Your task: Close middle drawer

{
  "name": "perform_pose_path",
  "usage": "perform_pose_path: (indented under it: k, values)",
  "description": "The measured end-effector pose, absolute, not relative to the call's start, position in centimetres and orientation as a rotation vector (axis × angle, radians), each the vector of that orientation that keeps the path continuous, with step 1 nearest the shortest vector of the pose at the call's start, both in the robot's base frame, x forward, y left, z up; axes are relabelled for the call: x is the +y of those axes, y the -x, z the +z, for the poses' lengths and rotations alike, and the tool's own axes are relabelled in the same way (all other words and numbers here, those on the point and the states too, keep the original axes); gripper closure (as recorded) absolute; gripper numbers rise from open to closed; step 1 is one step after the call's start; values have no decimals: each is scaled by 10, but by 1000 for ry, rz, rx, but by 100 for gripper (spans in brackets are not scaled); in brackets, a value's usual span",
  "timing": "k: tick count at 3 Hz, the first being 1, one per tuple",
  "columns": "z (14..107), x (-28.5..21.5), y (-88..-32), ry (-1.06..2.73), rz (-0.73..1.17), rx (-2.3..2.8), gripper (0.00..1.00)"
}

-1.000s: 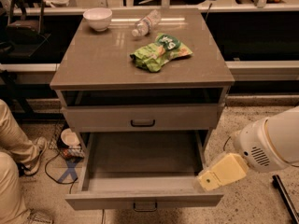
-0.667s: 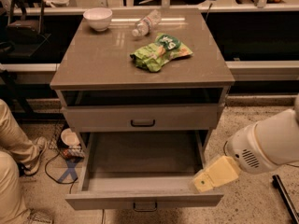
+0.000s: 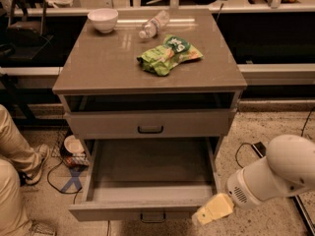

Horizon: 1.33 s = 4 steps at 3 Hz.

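The middle drawer (image 3: 147, 173) of the grey-beige cabinet (image 3: 108, 68) is pulled far out, and its deep plain box is empty. Its low front (image 3: 118, 212) faces me, with a small dark loop handle (image 3: 152, 218) at the centre. Above it the taller-fronted drawer (image 3: 108, 124) is pushed in. My gripper (image 3: 212, 210), pale yellow on a white arm (image 3: 275, 173), is low at the right end of the open drawer's front, just outside its front right corner. I cannot tell whether it touches the front. The lowest drawer is hidden.
On the cabinet top are a white bowl (image 3: 103, 19), a lying plastic bottle (image 3: 153, 24) and a green snack bag (image 3: 169, 55). A person's legs (image 3: 12, 176) are at the left. Cables, a small dish (image 3: 74, 146) and a blue tape cross (image 3: 74, 179) lie on the floor.
My gripper and arm have moved left and down, closer to the front right corner of the open drawer. The drawer has not moved.
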State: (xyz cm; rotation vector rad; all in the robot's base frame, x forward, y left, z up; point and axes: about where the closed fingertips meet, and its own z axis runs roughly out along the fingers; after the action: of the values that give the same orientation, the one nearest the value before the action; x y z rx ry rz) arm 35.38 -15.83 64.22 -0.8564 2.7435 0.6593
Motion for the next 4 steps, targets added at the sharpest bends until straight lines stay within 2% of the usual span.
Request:
perform_pose_path:
  k: [4]
  values:
    - [493,-141,-342,722,870,2868,0]
